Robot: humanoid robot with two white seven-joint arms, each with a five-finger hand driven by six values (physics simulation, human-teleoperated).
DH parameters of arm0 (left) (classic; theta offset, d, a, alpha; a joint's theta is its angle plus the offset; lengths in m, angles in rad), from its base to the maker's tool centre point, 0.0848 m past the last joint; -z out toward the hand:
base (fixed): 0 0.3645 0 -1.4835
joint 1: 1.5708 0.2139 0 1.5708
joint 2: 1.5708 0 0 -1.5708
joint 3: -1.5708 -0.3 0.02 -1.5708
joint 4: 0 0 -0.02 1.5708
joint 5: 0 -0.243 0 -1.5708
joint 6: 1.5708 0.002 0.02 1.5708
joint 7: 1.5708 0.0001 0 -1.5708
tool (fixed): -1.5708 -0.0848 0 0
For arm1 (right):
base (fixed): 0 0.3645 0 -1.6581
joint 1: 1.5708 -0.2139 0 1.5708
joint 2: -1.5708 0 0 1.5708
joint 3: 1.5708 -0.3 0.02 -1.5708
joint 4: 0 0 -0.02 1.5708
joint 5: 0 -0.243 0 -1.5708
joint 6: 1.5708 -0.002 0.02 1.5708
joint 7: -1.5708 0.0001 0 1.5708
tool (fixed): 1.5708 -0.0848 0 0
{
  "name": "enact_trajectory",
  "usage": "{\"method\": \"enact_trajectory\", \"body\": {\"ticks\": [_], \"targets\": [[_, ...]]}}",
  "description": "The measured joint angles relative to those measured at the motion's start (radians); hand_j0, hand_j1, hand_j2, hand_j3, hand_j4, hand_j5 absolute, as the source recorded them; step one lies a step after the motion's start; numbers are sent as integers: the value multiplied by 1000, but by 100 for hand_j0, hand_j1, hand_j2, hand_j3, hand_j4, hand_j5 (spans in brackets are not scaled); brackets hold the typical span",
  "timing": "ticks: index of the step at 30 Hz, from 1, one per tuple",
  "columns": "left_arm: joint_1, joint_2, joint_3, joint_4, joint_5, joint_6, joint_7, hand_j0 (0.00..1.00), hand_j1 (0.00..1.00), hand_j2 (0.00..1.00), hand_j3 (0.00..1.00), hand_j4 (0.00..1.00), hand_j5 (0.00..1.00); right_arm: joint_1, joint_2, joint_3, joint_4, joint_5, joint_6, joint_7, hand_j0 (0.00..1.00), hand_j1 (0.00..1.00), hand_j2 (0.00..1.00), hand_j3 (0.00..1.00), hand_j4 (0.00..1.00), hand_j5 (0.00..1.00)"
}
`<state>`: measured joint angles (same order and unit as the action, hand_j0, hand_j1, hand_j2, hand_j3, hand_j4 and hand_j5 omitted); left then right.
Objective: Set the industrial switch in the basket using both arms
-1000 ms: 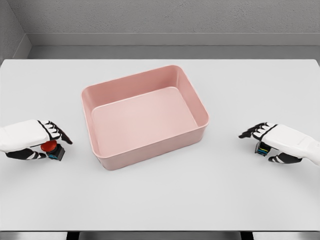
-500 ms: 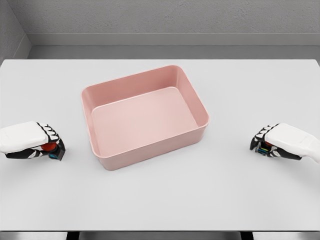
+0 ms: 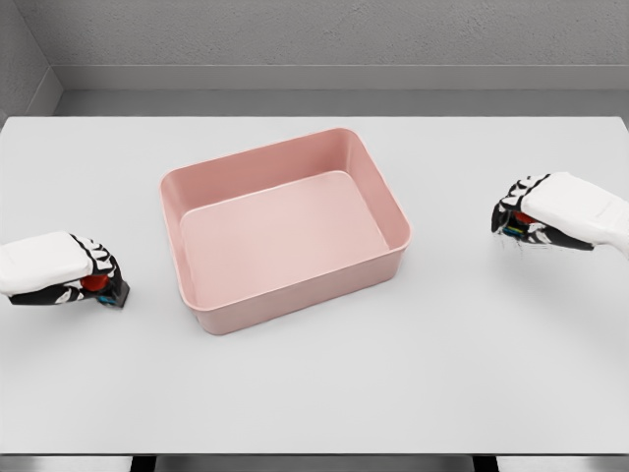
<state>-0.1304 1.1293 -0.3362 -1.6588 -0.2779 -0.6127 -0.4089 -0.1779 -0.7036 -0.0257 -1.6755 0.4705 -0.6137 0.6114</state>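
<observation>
A pink rectangular basket [image 3: 384, 195] sits in the middle of the white table. At the left, my left hand [image 3: 86, 281] is shut on a small black industrial switch [image 3: 101, 285] with a red button, down at table level. At the right, my right hand [image 3: 518, 218] is shut on a second switch [image 3: 517, 225], of which only a bit of red and dark body shows between the fingers. That hand is raised above the table, level with the basket's right side.
The white table [image 3: 314, 393] stretches wide around the basket, with its front edge near the bottom of the view. A grey wall runs behind the table's far edge.
Both hands closed around their switches. The right hand then rose and moved up the picture with its switch. The left hand stayed in place.
</observation>
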Motion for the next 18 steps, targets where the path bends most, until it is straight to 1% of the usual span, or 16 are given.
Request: {"method": "enact_trajectory", "body": {"ticks": [2, 5, 6, 8, 11, 14, 15, 16, 17, 18], "targets": [[-2, 2, 3, -1, 6, 0, 0, 49, 49, 49, 49, 49, 49, -43, 11, 31, -1, 1, 0, -1, 42, 42, 42, 42, 42, 42], [-11, 10, 6, -2, 18, 0, 0, 49, 49, 49, 49, 49, 49, -141, 37, 86, -3, 2, -1, 0, 42, 42, 42, 42, 42, 42], [-11, 12, 6, -2, 23, 0, 0, 49, 49, 49, 49, 49, 49, -166, 48, 110, -5, 4, -1, 1, 42, 42, 42, 42, 42, 42], [-18, 15, 7, -2, 35, 0, 0, 49, 49, 49, 49, 49, 49, -242, 79, 166, -6, 9, 0, 0, 42, 42, 42, 42, 42, 42], [-31, 17, 8, -3, 45, 0, 1, 49, 49, 49, 49, 49, 49, -360, 145, 284, -8, 26, 1, 2, 42, 42, 42, 42, 42, 42], [-34, 20, 9, -6, 60, 0, 0, 49, 49, 49, 49, 49, 49, -468, 241, 417, -7, 74, 0, 1, 42, 42, 42, 42, 42, 42], [-43, 22, 9, -7, 64, -1, 0, 49, 49, 49, 49, 49, 49, -476, 271, 460, -7, 85, 0, 0, 43, 43, 43, 43, 43, 43], [-52, 22, 10, -9, 69, 0, 0, 49, 49, 49, 49, 49, 49, -474, 294, 492, -6, 96, 0, 0, 53, 53, 53, 53, 53, 53], [-58, 23, 10, -10, 75, 0, 0, 49, 49, 49, 49, 49, 49, -469, 310, 514, -3, 103, -1, 1, 100, 100, 100, 100, 100, 100], [-61, 23, 10, -11, 80, 0, 0, 49, 49, 49, 49, 49, 49, -469, 321, 529, 2, 107, -1, 0, 100, 100, 100, 100, 100, 100]]}}
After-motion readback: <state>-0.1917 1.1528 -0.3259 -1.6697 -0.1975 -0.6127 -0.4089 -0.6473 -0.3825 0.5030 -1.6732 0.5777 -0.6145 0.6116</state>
